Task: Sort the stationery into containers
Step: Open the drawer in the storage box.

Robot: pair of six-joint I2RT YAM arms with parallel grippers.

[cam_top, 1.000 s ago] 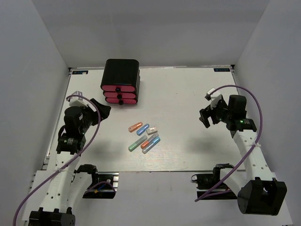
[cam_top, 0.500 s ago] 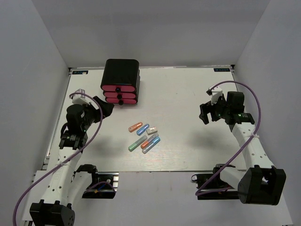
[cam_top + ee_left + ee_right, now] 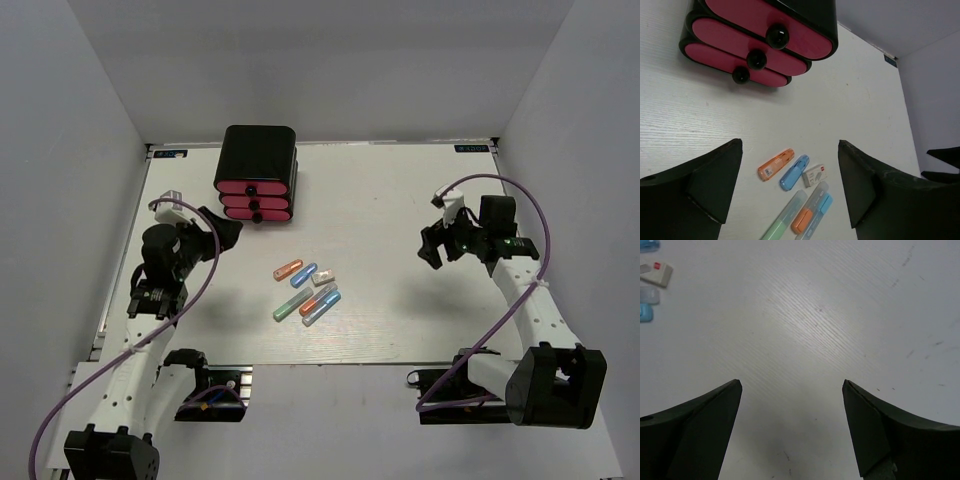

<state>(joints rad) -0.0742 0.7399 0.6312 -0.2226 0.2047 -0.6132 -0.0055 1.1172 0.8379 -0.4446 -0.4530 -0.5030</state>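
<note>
Your right arm [image 3: 522,290] has swung its wrist a little inward over the surface [image 3: 400,190], and your left arm [image 3: 150,300] has edged slightly forward; the stationery has not shifted. Both arms are bent at the elbow, one at each side. Your left fingers [image 3: 705,185] are spread wide and hold nothing. Your right fingers [image 3: 695,425] gape just as wide, empty too.

Between the arms the pieces lie flat, long axes running diagonally from near-left to far-right. Nearest are a green capsule [image 3: 292,305], an orange-and-clear capsule [image 3: 318,299] and a blue-and-clear capsule [image 3: 322,308], side by side. Just beyond lie an orange capsule [image 3: 288,269] and a blue capsule [image 3: 304,274], with a white block [image 3: 323,279] to their right.

Farther, at the far left, the black box [image 3: 258,150] stacks three pink drawers [image 3: 740,45], all pushed shut, knobs [image 3: 777,36] facing you; you cannot see inside.
</note>
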